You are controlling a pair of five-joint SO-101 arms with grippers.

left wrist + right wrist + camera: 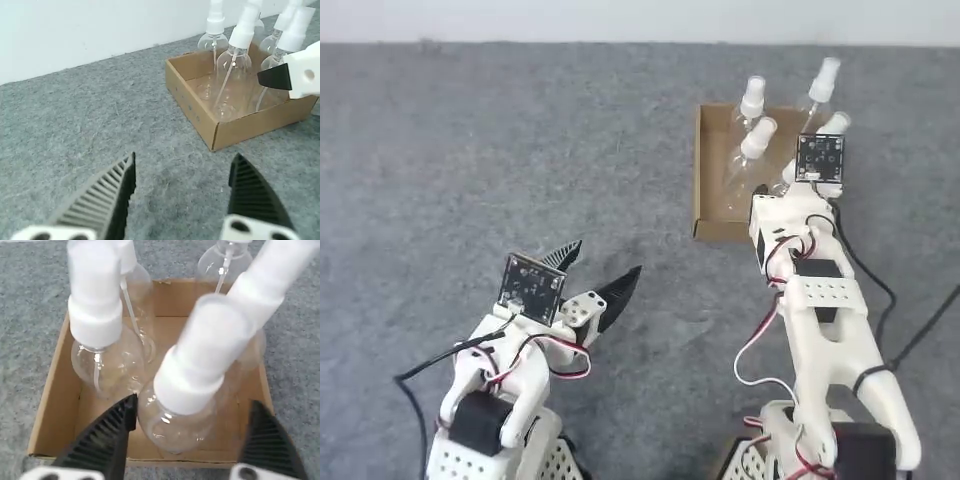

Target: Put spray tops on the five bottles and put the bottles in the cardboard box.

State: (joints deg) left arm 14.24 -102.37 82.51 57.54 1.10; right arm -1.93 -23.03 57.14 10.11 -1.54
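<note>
**Over the box: right gripper open round the nearest bottle, left gripper empty**

Near-left part of the table [470, 150]: the left gripper [605, 258] hangs high over the grey surface. Its jaws are spread wide with nothing between them. The box lies ahead of it and off to its right, well apart.

Far-right part of the table: the cardboard box [699, 170], top open. Clear bottles [230, 75] stand bunched in it, and every one I can make out has a white spray top [753, 95]. I count at least four tops. They overlap, so the exact number is hard to tell. I also can't tell whether the farthest bottle stands inside the far wall or just beyond it.

Right side: the right gripper [193, 405] sits above the box's near wall, pointing forward into it at a slant. Its jaws are wide open, one on each side of the nearest bottle [175, 430]. One jaw is just beside the bottle's body and the other stands apart, so it has no hold on anything.

- **Key relation:** the nearest bottle is ahead of the right gripper, between the jaws. Its long axis is tilted, and the neighbour on its right leans much the same way. The right arm is by far the nearer one.
- **Judgement:** the task looks close to finished. Whether the jaws close or lift away, the line should be straight up and down. The leaning top could catch a jaw and knock the neighbouring bottles.
</note>
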